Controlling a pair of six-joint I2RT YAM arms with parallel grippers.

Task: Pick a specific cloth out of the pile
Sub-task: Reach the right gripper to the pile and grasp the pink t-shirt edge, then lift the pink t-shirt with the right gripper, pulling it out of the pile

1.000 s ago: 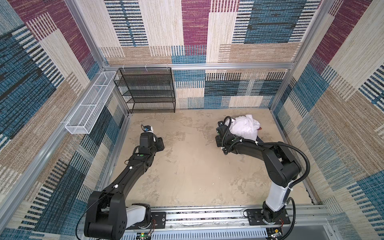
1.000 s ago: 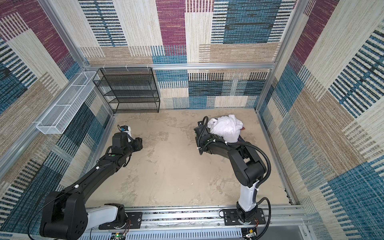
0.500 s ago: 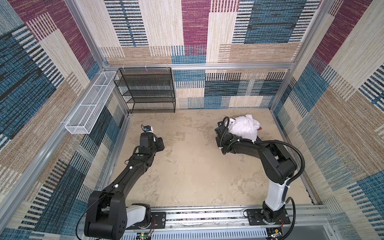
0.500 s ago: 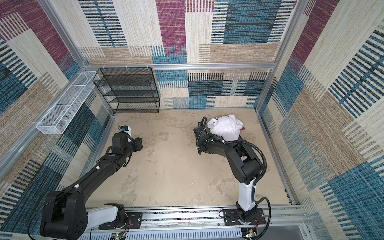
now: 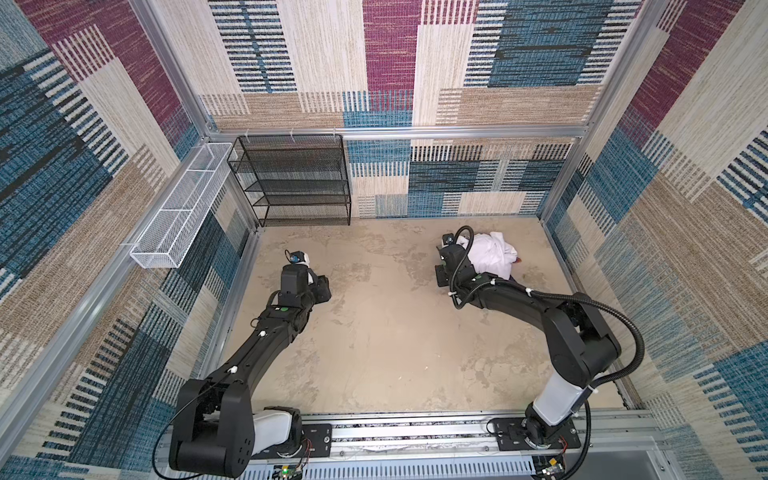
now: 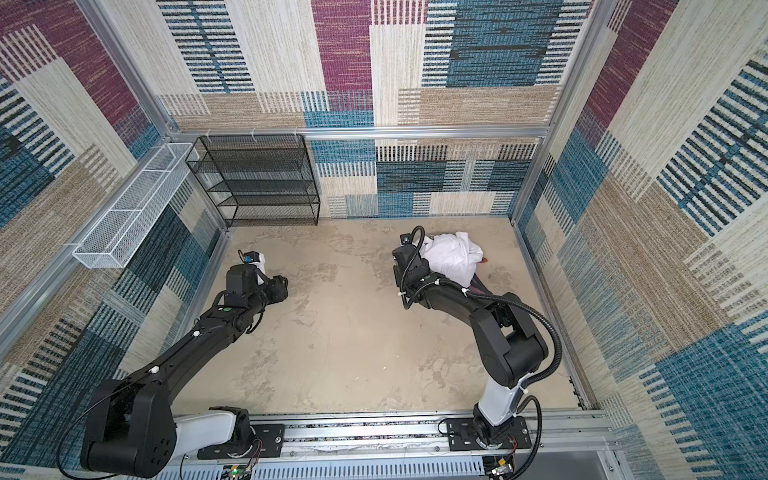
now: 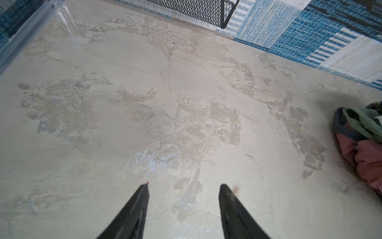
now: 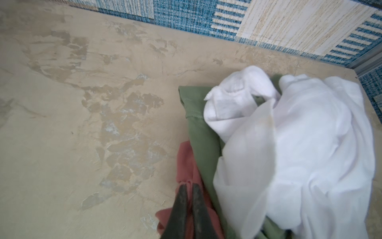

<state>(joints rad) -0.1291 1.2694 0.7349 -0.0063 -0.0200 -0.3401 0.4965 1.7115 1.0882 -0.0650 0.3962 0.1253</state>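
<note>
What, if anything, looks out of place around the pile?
Nothing stands out. The right gripper is shut on a fold of the brick-red cloth at the edge of the pile, beside the olive-green garment and white garment. The tabletop blotches look like wear, not a spill.

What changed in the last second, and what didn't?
The right gripper closed on an edge of the brick-red cloth at the foot of the pile. The right arm shifted a little at the elbow. Unchanged: the cloth is not pulled out, the white garment is on top, and the left gripper is open over the bare floor.
</note>
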